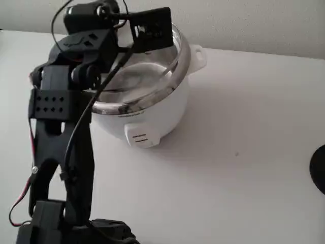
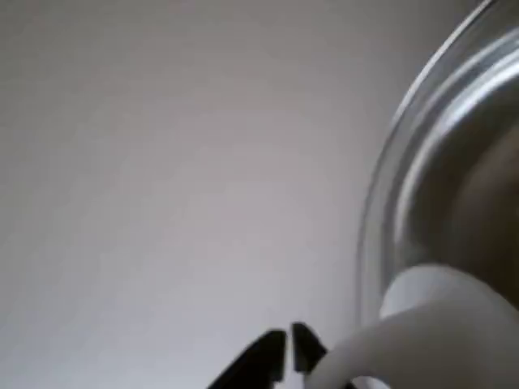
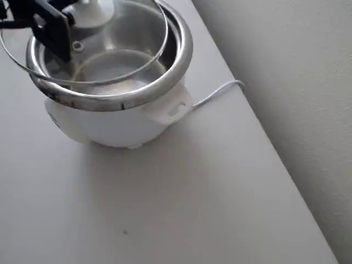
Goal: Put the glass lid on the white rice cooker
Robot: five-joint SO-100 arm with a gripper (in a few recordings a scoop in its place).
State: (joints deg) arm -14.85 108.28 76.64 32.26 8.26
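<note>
While the black arm crosses the front of the fixed view, much of the scene behind it is masked.

Hidden parts: the left side of the squat round white rice cooker (image 1: 152, 114) with its shiny steel inner pot is covered by the arm in the fixed view; in the overhead view the cooker (image 3: 118, 121) is cut off at the top edge of the picture.

Hard to make out: in the wrist view only two dark fingertips (image 2: 276, 356) are seen at the bottom edge, blurred, beside a white knob (image 2: 422, 332); the contact between them is not shown clearly.

Gripper: the black two-finger gripper (image 3: 60, 25) is seen closed on the white knob (image 3: 93, 11) of the lid in the overhead view.

Lid: the round clear glass lid (image 3: 124, 69) with thin metal rim is held tilted over the open pot, its rim seen as a thin ring crossing the steel rim; a small metal-ringed steam hole (image 3: 77, 46) is seen just beside the gripper. Whether the lid touches the pot cannot be told.

Cooker: it is set on the white table (image 3: 181, 198), near the wall, with a thin white cord (image 3: 217, 91) leading from its side.
</note>
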